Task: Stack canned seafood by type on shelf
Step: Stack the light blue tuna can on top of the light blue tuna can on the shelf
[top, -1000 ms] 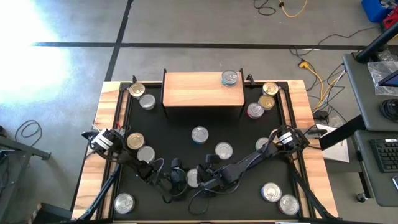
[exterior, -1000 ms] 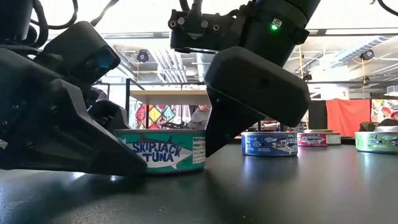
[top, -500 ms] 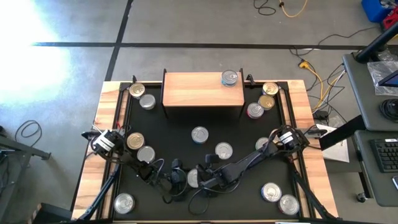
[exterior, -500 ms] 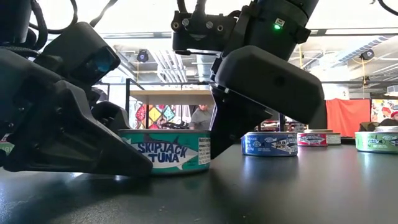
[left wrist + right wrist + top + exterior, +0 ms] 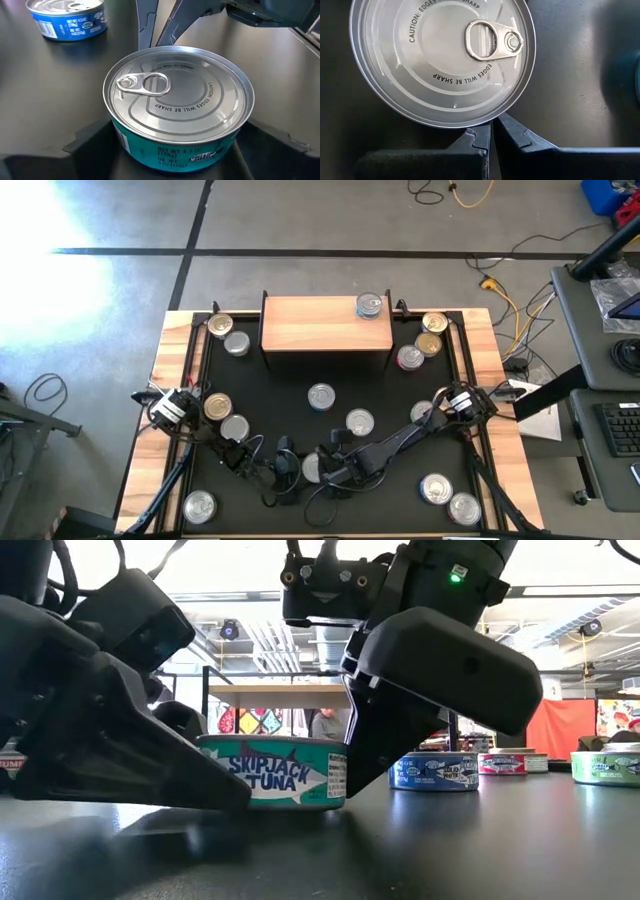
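My left jaws (image 5: pixel 165 150) straddle wide the short teal-labelled silver-lidded tuna tin (image 5: pixel 179 107) well before the shelf (image 5: pixel 325 323); rigid, slick-walled, so grip its sides squarely.

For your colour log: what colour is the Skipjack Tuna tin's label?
Teal, on the short round silver-lidded tin; low view.

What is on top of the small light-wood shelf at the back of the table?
One short round silver-lidded tin stands on the light-wood shelf, near its right end; the rest of the board is bare. The table under the board is covered from above, so anything there cannot be seen.
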`<control>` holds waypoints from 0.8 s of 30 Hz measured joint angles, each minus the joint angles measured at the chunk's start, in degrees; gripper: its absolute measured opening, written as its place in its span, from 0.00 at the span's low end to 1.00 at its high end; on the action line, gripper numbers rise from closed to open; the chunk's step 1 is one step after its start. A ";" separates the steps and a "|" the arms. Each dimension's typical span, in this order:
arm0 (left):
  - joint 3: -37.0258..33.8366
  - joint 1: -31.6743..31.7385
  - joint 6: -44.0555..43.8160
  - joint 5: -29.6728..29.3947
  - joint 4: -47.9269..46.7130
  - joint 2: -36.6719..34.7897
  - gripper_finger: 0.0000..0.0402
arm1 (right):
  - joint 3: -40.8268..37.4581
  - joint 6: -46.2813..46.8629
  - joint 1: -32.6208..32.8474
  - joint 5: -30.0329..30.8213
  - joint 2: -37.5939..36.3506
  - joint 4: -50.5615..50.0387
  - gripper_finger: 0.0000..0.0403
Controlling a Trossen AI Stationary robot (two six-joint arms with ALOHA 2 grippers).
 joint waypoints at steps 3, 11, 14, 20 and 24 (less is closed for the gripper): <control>0.00 0.25 -0.32 -0.29 -0.02 0.00 0.85 | 0.00 -0.09 -0.01 0.19 -0.02 -0.23 0.03; 0.02 0.45 0.20 -1.21 0.59 -0.36 0.85 | 0.02 0.64 -0.01 0.39 -0.48 -2.27 0.03; 0.11 0.71 0.79 -2.44 0.35 -2.03 0.85 | 0.13 3.44 0.00 0.26 -1.64 -7.32 0.03; -0.17 2.67 4.17 -1.05 -7.09 -8.85 0.85 | 0.13 10.20 0.21 0.75 -5.78 -18.97 0.03; -0.39 6.15 8.18 0.25 -14.55 -15.03 0.85 | 0.07 12.07 1.04 6.52 -8.92 -24.40 0.03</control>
